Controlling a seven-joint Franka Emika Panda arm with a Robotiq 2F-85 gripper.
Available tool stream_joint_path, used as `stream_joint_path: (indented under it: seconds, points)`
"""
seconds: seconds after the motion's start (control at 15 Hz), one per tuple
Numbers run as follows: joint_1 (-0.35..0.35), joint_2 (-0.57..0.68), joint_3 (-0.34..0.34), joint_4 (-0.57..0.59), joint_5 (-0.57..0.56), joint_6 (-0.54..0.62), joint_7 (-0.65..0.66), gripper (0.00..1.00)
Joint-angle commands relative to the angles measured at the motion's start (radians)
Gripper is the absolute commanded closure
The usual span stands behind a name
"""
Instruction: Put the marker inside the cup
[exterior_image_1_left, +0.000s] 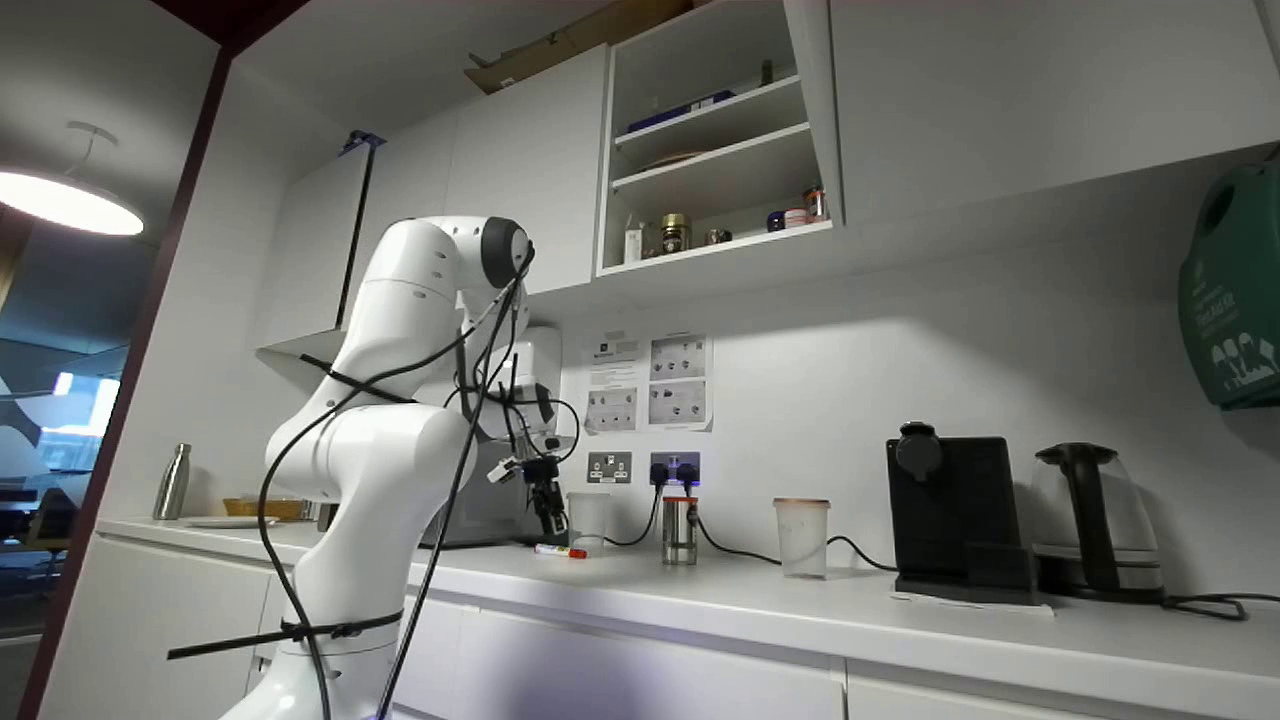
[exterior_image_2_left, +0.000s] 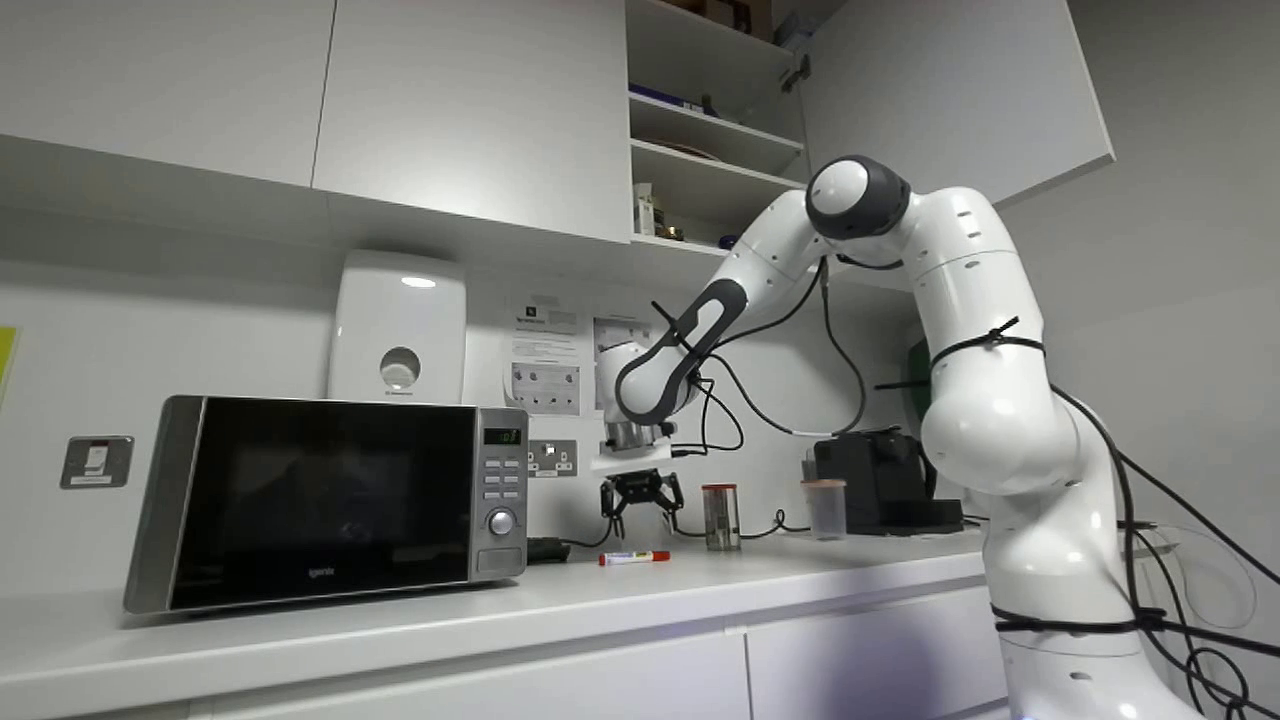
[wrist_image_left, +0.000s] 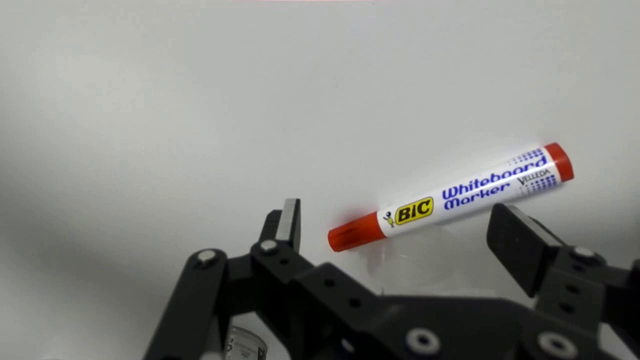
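Above the marker (wrist_image_left: 452, 200) hangs a spread pincer (exterior_image_2_left: 644, 525).

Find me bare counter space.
Free: the white counter between the shiny red-lidded canister and translucent orange-topped container, in front of the black cable. Crowded: around the red-and-white marker, by the black hand and clear cup.

Both exterior views, low and well back, looked upward, sharing the jointed white robot arm (exterior_image_1_left: 400, 450): at left in an exterior view with the boxy black coffee machine (exterior_image_1_left: 955, 510), at right in an exterior view facing the boxy silver-and-black microwave (exterior_image_2_left: 330, 505). The wrist view looked closely down on the slim red-and-white marker (wrist_image_left: 467, 200).
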Motion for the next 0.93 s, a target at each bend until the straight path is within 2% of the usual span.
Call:
stream_joint_path:
  seconds: [0.0,0.2,0.4,0.87]
  points:
    - [0.057,0.079,-0.031,0.126,-0.033,-0.122,0.144,0.00]
    - [0.072,0.108,-0.047,0.169,0.007,-0.126,0.228,0.00]
    - [0.072,0.129,-0.059,0.182,0.059,-0.083,0.273,0.00]
    - [0.069,0.149,-0.082,0.186,0.164,-0.056,0.316,0.00]
